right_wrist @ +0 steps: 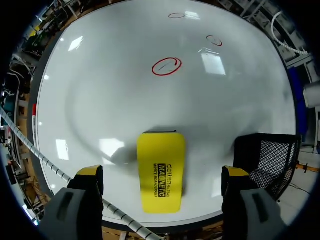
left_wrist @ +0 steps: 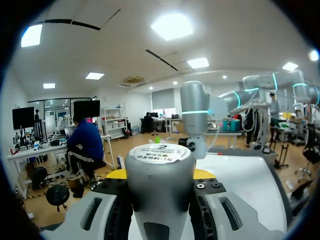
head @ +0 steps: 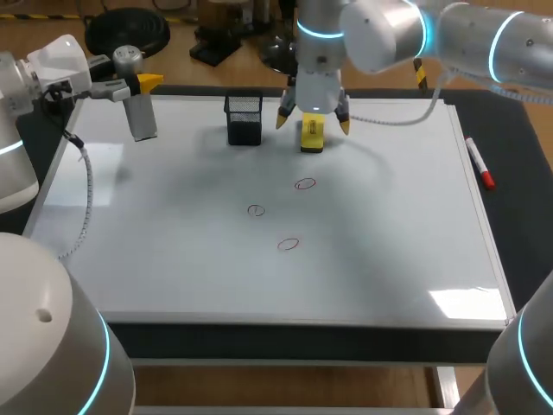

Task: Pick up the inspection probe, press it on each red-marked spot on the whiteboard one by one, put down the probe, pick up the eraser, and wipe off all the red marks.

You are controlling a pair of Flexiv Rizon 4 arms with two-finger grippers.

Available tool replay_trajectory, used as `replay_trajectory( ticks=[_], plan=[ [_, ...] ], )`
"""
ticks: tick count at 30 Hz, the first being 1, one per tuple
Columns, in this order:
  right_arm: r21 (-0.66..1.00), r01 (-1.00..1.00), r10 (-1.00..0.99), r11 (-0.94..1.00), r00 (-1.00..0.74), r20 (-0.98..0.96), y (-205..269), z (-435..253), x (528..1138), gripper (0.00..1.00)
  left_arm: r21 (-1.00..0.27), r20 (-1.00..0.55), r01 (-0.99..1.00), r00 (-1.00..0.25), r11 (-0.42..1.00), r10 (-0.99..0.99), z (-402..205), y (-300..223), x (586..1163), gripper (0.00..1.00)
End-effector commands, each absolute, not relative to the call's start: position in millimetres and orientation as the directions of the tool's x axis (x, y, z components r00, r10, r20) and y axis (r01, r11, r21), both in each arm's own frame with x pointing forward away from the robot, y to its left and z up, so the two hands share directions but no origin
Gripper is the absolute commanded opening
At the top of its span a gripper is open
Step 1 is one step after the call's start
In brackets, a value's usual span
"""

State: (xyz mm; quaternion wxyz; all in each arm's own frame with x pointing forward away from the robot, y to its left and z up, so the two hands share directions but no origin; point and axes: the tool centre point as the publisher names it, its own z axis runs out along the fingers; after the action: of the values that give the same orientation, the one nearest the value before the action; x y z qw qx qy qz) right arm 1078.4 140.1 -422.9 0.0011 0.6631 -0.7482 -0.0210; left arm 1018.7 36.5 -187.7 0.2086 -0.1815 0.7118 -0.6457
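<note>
- Far-left corner of the whiteboard (head: 173,259): the left arm (head: 52,73) comes in over the table's (head: 518,225) left edge, with the left jaws clamped on the inspection probe (head: 141,112).
- The probe hangs roughly upright, grey body down and silver cap up. From the head view I cannot tell whether its lower end touches the board.
- Left wrist view: the probe (left_wrist: 160,180) fills the space between the fingers, with a yellow tip (left_wrist: 117,174) showing on either side behind it.
- Far edge, about the middle: the right arm (head: 389,30) reaches in from the right, and the right jaws are spread wide above the yellow eraser (head: 312,134).
- Right wrist view: the eraser (right_wrist: 161,170) lies flat on the board between the yellow fingertips (right_wrist: 90,175). There is a clear gap on both sides and neither finger touches it.
- A black mesh holder (head: 244,118) stands on the board just left of the eraser; it also shows beside one finger in the right wrist view (right_wrist: 270,160).
- Mid-board, toward the near edge from the eraser: three small ringed marks are spaced apart (head: 305,183), (head: 256,210), (head: 288,244). The middle one looks darker than the other two.
- Right edge of the whiteboard: a red-capped marker (head: 480,164) lies along it.
</note>
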Motion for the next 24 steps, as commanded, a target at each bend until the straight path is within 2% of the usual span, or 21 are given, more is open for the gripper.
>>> replay_trajectory(
  ticks=[1, 4, 5, 6, 7, 8, 15, 24],
  plan=[
    [0.038, -0.992, -0.992, 0.123, -0.123, -0.015, 141.7, -422.5, 1082.6, 1.00, -0.995, -0.064, 0.013, -0.847, 0.100, -0.528, -187.3, 36.2, 1018.9, 0.00],
    [0.042, -0.991, -0.992, 0.127, -0.128, -0.011, 141.3, -423.8, 1083.8, 1.00, -0.995, -0.064, 0.013, -0.847, 0.100, -0.528, -187.3, 36.2, 1018.9, 0.00],
    [0.045, -0.990, -0.991, 0.130, -0.131, -0.012, 141.3, -424.0, 1083.9, 0.94, -0.995, -0.064, 0.013, -0.847, 0.100, -0.528, -187.3, 36.2, 1018.9, 0.00],
    [0.046, -0.990, -0.991, 0.134, -0.135, -0.013, 141.1, -424.1, 1084.0, 0.40, -0.995, -0.064, 0.013, -0.847, 0.100, -0.528, -187.3, 36.2, 1018.9, 0.00],
    [0.047, -0.989, -0.990, 0.137, -0.138, -0.013, 140.8, -423.7, 1084.2, 0.04, -0.995, -0.064, 0.013, -0.847, 0.100, -0.528, -187.3, 36.2, 1018.9, 0.00],
    [0.046, -0.989, -0.990, 0.138, -0.139, -0.016, 140.4, -422.4, 1084.2, 0.00, -0.995, -0.064, 0.013, -0.847, 0.100, -0.528, -187.3, 36.2, 1018.9, 0.00],
    [0.037, -0.986, -0.987, 0.163, -0.163, -0.010, 132.5, -414.5, 1081.1, 0.00, -0.995, -0.064, 0.013, -0.847, 0.100, -0.528, -187.3, 36.2, 1018.9, 0.00],
    [0.021, -0.941, -0.941, 0.339, -0.339, -0.008, 88.6, -391.5, 1077.4, 0.00, -0.995, -0.064, 0.013, -0.847, 0.100, -0.528, -187.3, 36.2, 1018.9, 0.00]
  ],
)
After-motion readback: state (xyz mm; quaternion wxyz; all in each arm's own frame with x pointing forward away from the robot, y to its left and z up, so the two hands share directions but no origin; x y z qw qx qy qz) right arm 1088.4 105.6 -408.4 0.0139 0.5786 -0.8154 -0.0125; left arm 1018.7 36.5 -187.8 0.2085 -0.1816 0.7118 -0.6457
